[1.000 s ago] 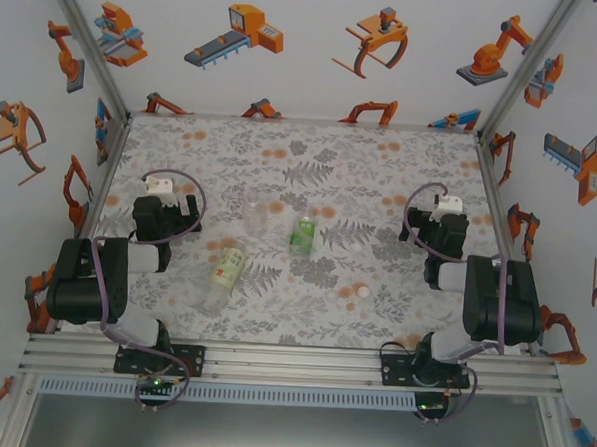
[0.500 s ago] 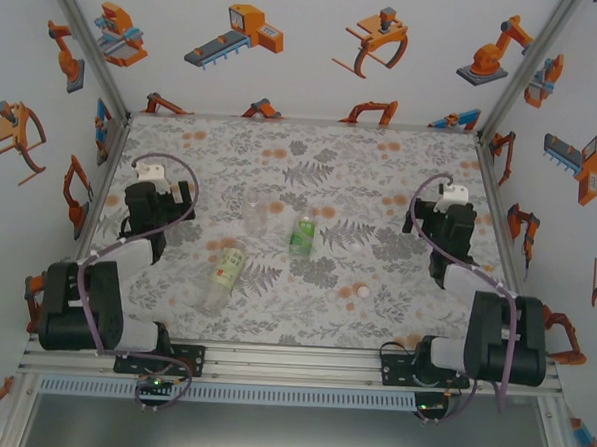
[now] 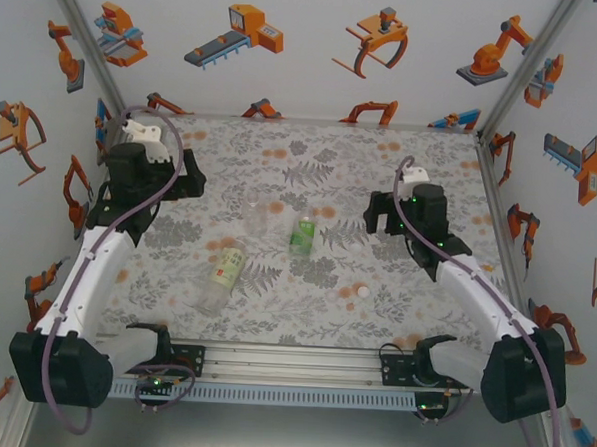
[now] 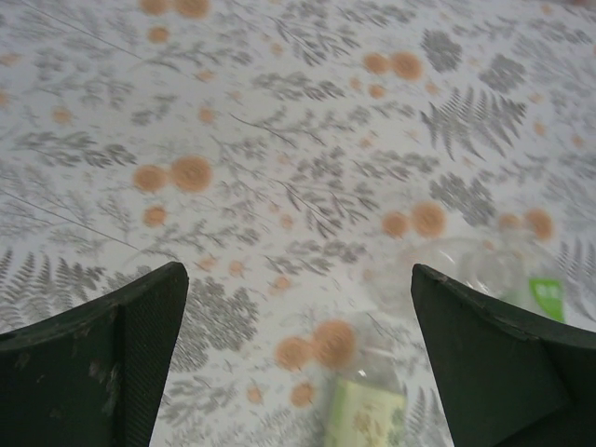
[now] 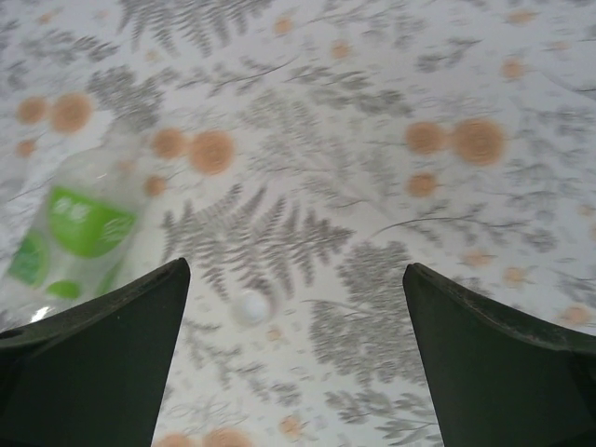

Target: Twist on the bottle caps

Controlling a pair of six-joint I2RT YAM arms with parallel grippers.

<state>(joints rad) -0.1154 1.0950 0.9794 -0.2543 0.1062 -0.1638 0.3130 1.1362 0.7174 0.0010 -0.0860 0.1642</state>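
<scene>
Ahead of my right gripper [image 5: 293,270] — jaws spread, empty — the tiny cap [image 5: 250,308] could skitter off if clipped.

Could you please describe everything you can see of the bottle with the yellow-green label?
The bottle with the yellow-green label is large and looks like clear, see-through plastic. Its pale label wraps round it toward the far end, and the near end is bare. It lies on its side on the floral-print table, slanted, left of the middle. Only the table touches it. Whether it has a cap I cannot tell.
</scene>
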